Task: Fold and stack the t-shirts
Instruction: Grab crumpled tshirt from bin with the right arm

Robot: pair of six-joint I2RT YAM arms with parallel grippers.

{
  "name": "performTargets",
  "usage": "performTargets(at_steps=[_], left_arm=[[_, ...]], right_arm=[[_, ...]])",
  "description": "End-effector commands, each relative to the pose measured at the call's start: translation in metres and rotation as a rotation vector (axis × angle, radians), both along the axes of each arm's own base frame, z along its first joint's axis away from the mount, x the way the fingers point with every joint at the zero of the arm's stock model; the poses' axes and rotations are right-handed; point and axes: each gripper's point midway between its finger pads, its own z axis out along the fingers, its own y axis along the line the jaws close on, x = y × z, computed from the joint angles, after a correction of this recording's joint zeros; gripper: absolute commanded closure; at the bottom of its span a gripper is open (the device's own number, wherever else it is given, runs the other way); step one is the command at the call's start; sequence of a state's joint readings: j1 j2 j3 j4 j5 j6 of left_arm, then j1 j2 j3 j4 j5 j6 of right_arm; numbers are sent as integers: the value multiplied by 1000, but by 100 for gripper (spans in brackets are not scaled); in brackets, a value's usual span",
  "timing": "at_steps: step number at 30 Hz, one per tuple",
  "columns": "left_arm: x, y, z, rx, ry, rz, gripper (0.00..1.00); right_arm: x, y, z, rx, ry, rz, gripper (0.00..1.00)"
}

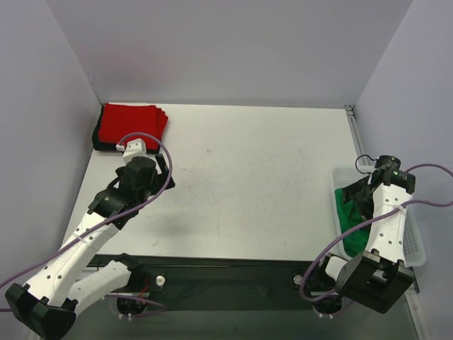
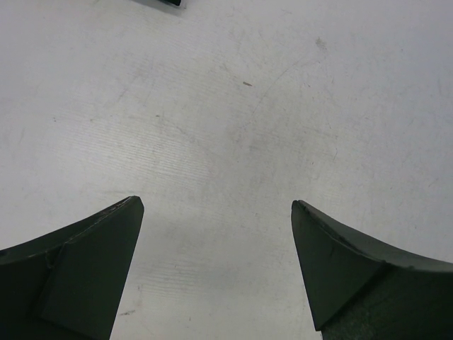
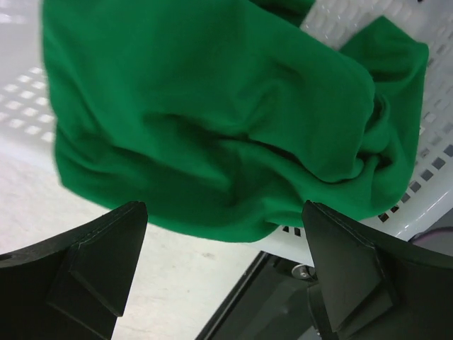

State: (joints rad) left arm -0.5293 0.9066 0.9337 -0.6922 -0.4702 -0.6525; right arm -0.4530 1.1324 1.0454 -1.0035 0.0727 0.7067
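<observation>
You have bright, even, diffuse light over the whole worktop (image 1: 269, 177) in the top view, with no hard glare. The left arm (image 1: 85, 237) throws only a soft grey shadow beside it, close to the near edge. From the left wrist the surface reads almost white and its fine scratches are sharp, while the left gripper (image 2: 216, 283) has its fingers (image 2: 78, 276) dark and slightly soft. From the right wrist the green t-shirt (image 3: 212, 120) is vivid with gentle fold shadows. The white mesh basket (image 3: 21, 99) washes out and blurs at the picture's left.
</observation>
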Motion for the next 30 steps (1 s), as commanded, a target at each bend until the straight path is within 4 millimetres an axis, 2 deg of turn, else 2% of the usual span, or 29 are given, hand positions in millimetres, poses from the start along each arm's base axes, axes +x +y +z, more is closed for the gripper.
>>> performTargets(at_steps=[1,5,16,19,20,22,23,25,26,29,30], left_arm=[[2,-5,3,-28,-14,-5,3],[3,-8,1,-31,-5,-16,3],[5,-11,1,-42,-9,-25,3],[5,-11,1,-41,-12,-27,3],[5,-11,1,-39,-12,-27,3],[5,-11,1,-36,-13,-30,3],[5,-11,1,-38,-15,-31,3],[6,-12,0,-41,-17,-36,3],[7,-13,2,-45,-25,-40,3],[9,-16,2,-49,-31,-52,3],[9,-17,2,-45,-32,-56,3]], right_arm=[[-26,0,-17,2,117,-27,1],[-31,0,-39,21,156,-52,1],[-21,-11,-75,28,202,-109,4],[-11,-8,-81,56,157,-80,22],[-8,-7,-80,62,140,-74,39],[-2,-6,-76,62,96,-55,60],[0,-7,-73,55,80,-50,82],[7,-11,-59,26,20,-37,98],[8,-12,-53,16,0,-21,100],[19,-17,-19,-45,-114,15,100],[27,-20,0,-73,-170,24,100]])
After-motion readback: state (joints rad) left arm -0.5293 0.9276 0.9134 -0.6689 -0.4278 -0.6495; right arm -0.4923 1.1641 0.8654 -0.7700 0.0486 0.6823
